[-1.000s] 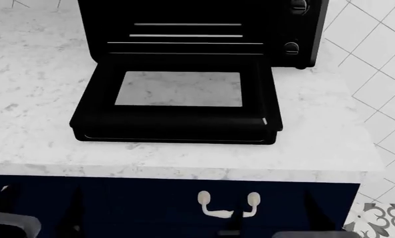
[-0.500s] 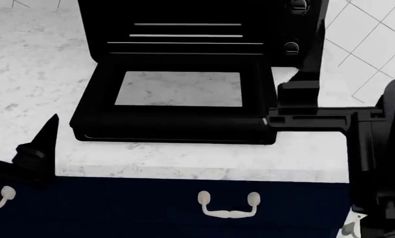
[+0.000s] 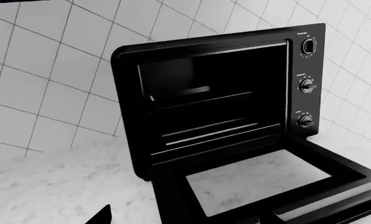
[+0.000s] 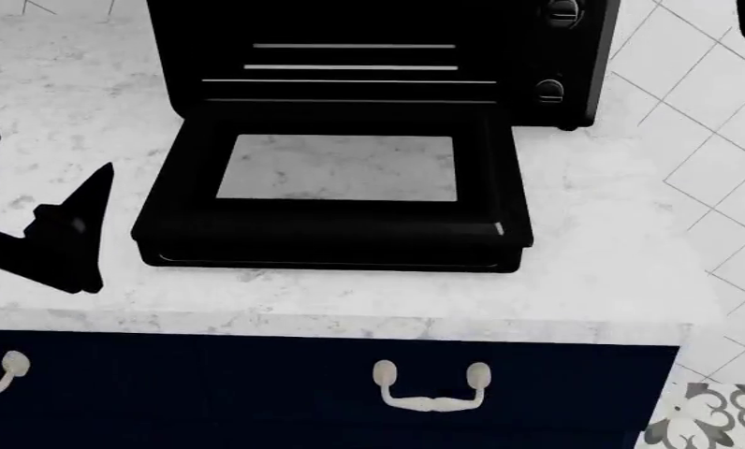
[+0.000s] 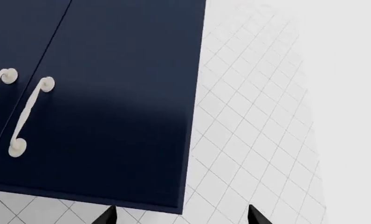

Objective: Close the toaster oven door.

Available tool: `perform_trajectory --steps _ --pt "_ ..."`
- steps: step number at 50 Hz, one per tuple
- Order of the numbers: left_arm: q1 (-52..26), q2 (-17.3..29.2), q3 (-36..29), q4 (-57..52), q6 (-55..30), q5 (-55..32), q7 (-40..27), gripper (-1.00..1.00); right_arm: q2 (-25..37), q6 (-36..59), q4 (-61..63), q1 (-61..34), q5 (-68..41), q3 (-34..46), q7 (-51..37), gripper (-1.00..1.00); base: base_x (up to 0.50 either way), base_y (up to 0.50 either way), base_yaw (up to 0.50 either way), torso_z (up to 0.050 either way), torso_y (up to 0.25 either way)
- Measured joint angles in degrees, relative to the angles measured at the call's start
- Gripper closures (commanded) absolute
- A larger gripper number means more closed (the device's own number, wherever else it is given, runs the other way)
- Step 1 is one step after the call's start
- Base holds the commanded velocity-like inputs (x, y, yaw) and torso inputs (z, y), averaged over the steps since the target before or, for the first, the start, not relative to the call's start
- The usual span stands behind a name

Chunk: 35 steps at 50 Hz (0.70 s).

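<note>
The large glossy black box toaster oven [image 4: 372, 56] stands at the back of the white marble countertop [image 4: 597, 271], against the white tiled wall [image 3: 42, 70]. Its wide black-framed glass door [image 4: 335, 187] lies flat before it. The left gripper [image 4: 42, 220] hovers left of the door. The dark blue drawer front [image 4: 323, 393] lies below the counter edge.

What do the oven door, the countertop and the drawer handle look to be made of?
Oven door: glossy black frame, likely metal or plastic, with a clear glass pane; the counter shows through it.
Countertop: white, grey-veined, looks like marble or an imitation.
Drawer handle: smooth cream, perhaps ceramic or painted metal.
</note>
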State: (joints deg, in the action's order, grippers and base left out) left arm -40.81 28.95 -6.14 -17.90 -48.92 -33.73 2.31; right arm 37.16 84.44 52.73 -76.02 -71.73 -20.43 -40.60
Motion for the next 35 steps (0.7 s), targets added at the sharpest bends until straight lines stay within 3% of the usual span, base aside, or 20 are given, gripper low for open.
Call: perform_trajectory --steps 8,14,20,35 --pt "-1.5 0.1 -0.8 0.5 -0.7 -0.1 0.2 -1.0 2.7 0.6 -0.5 -2.8 -7.4 -0.5 -5.3 -1.0 0.0 0.2 0.0 0.0 0.0" --pt "-2.0 0.1 -1.4 0.6 -1.1 0.0 0.0 -1.0 3.8 -0.1 -0.2 -2.4 -8.5 -0.7 -5.6 -1.0 0.0 0.44 0.0 0.0 0.0" --pt "-2.3 0.2 -1.8 0.7 -1.4 0.3 -0.1 -1.0 4.5 -1.4 0.4 -1.1 -8.5 -1.5 -5.0 -1.0 0.0 0.0 0.0 0.0 0.0" --pt "-2.5 0.5 -2.0 0.1 -1.8 0.0 -0.5 -1.0 5.5 -3.0 0.3 -0.8 -9.9 -0.4 -6.3 -1.0 0.31 0.0 0.0 0.0 0.0"
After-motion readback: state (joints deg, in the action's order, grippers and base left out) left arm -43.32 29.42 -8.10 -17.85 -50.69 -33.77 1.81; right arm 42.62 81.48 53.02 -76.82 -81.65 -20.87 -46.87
